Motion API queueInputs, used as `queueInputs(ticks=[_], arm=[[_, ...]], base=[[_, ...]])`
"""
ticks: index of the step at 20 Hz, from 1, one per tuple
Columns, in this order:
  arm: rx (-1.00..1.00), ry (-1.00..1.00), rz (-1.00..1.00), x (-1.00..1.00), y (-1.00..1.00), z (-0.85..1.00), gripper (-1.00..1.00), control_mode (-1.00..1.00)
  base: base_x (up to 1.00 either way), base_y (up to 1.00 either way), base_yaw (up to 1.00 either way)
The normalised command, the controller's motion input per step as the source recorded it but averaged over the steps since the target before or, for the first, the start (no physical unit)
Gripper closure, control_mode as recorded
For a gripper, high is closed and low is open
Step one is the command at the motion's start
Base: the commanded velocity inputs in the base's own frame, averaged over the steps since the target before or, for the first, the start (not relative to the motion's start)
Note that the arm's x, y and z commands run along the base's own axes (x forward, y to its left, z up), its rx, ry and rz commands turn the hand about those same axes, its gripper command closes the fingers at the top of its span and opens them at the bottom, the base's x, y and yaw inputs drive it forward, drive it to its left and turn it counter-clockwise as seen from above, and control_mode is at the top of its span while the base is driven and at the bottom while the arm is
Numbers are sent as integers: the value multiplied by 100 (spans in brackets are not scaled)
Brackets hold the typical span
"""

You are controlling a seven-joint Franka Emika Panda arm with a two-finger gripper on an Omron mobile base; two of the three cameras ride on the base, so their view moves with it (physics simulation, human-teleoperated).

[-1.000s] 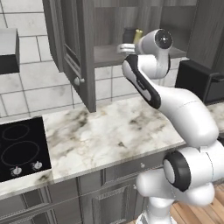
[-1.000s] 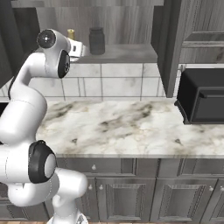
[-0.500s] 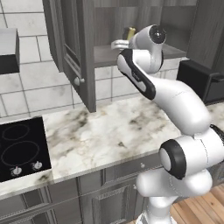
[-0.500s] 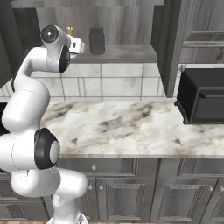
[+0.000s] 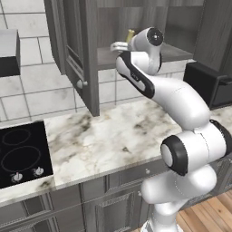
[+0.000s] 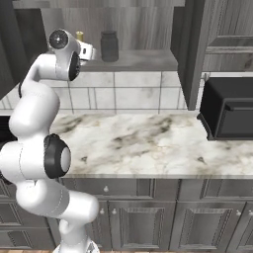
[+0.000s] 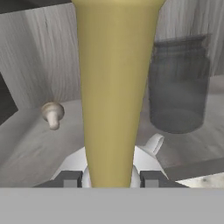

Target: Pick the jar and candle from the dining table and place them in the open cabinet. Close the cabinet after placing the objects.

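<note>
The white arm rises from its base, bends over the marble table (image 6: 148,143) and reaches up to the open cabinet (image 5: 86,54), wrist level with the inner shelf (image 6: 138,60). The hand (image 7: 111,178) is clamped on the candle (image 7: 114,87), which stands upright between its fingers (image 7: 70,178) over the shelf. Just beyond, the jar (image 6: 109,46) stands on that shelf. No writing is legible.

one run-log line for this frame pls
phase: place candle | claw: shut on candle | jar: on cabinet shelf | cabinet doors: open
</note>
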Motion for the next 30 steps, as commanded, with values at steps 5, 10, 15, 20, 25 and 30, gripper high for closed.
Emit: queueInputs(ticks=[5, 10, 15, 20, 25, 30], arm=[[0, 0, 1, 29, 8, 0, 100, -100], [0, 0, 2, 36, 3, -2, 100, -100], [0, 2, 4, 26, 6, -18, 100, -100], [0, 6, 6, 21, 5, -27, 100, -100], [0, 3, 5, 19, 4, -18, 100, -100], [0, 1, 3, 26, 2, -6, 100, -100]], base=[[0, 0, 0], [0, 0, 0], [0, 0, 0], [0, 0, 0], [0, 0, 0], [0, 0, 0]])
